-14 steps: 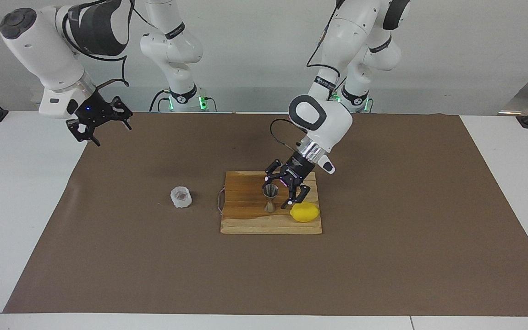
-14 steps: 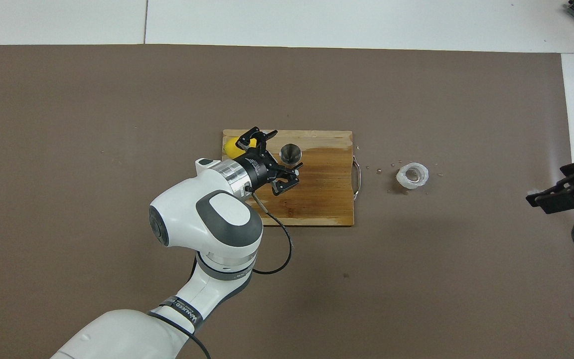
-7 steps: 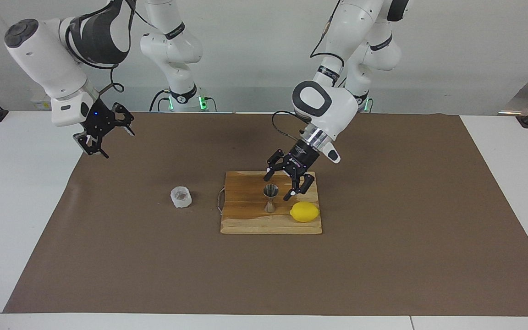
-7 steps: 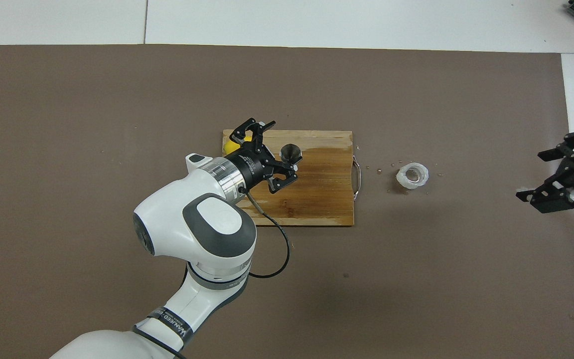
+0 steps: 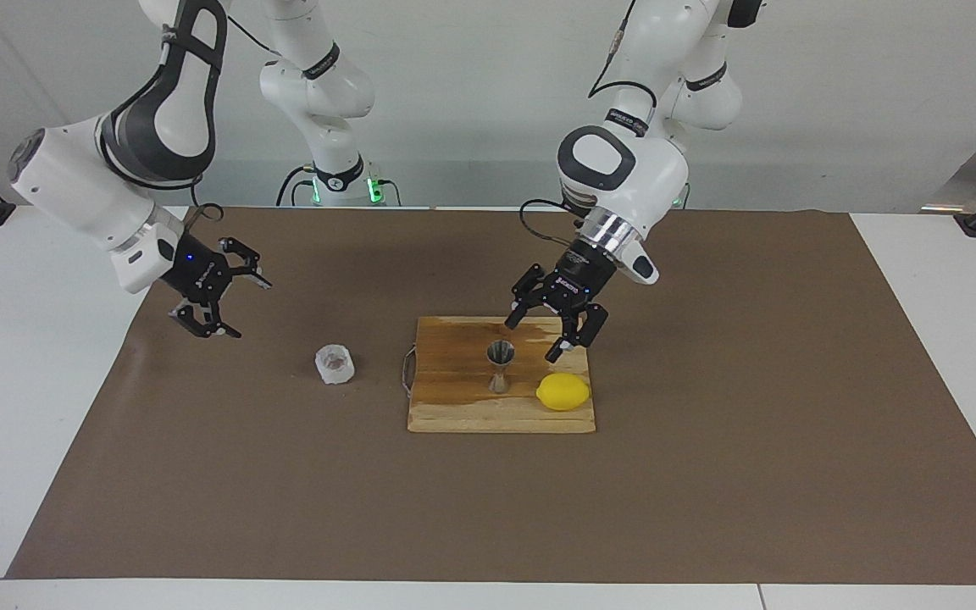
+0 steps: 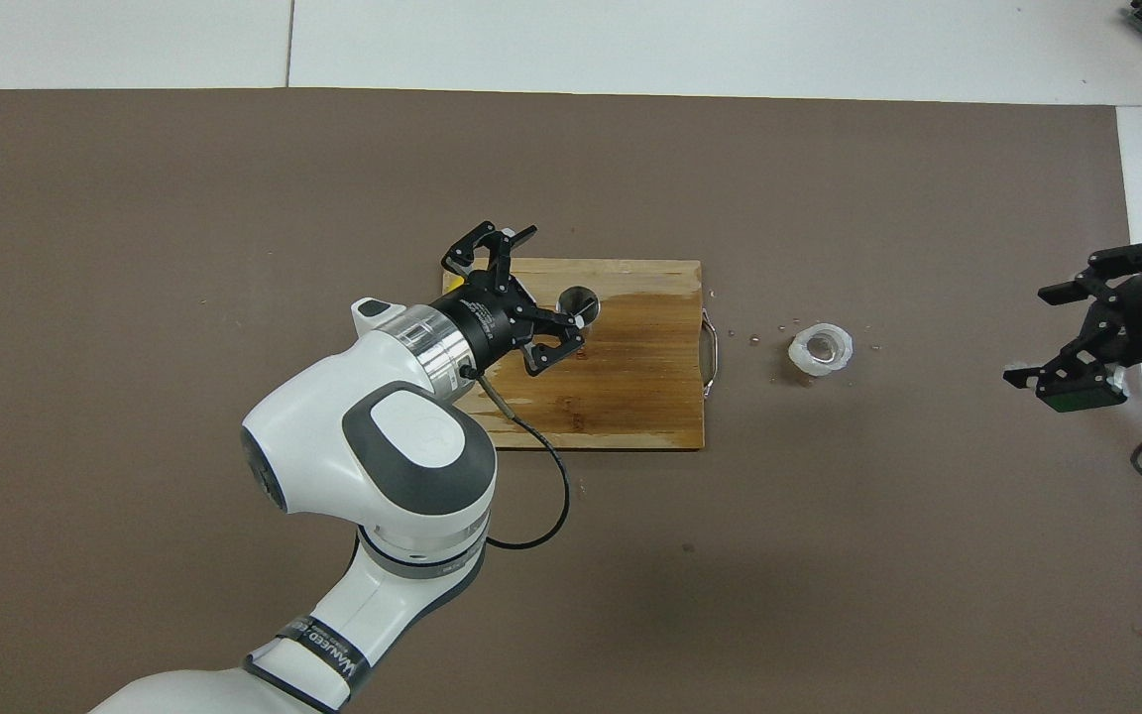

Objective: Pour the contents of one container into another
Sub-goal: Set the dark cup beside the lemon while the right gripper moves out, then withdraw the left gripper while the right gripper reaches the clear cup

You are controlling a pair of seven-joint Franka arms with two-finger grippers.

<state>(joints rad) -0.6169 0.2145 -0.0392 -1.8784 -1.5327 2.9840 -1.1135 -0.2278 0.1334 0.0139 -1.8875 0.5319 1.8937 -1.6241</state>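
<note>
The whitish crinkled cup [image 5: 335, 363] [image 6: 822, 348] stands on the brown mat beside the wooden cutting board [image 5: 454, 415] [image 6: 630, 397], toward the right arm's end. The steel jigger [image 5: 500, 364] [image 6: 579, 300] stands upright on the board beside a lemon [image 5: 563, 392]. My left gripper [image 5: 532, 341] [image 6: 549, 280] hangs open over the board's edge farther from the robots, just above the jigger and clear of it, holding nothing. My right gripper [image 5: 238, 305] [image 6: 1027, 337] is open and empty over the mat, well apart from the cup toward the right arm's end.
Part of the board's surface looks dark and wet. Small droplets [image 6: 764, 337] dot the mat between the board's metal handle [image 6: 711, 349] and the cup. The brown mat [image 5: 708, 474] covers most of the white table.
My left gripper has lifted off the jigger, still open. My right gripper has come down and moved over the mat toward the cup.
</note>
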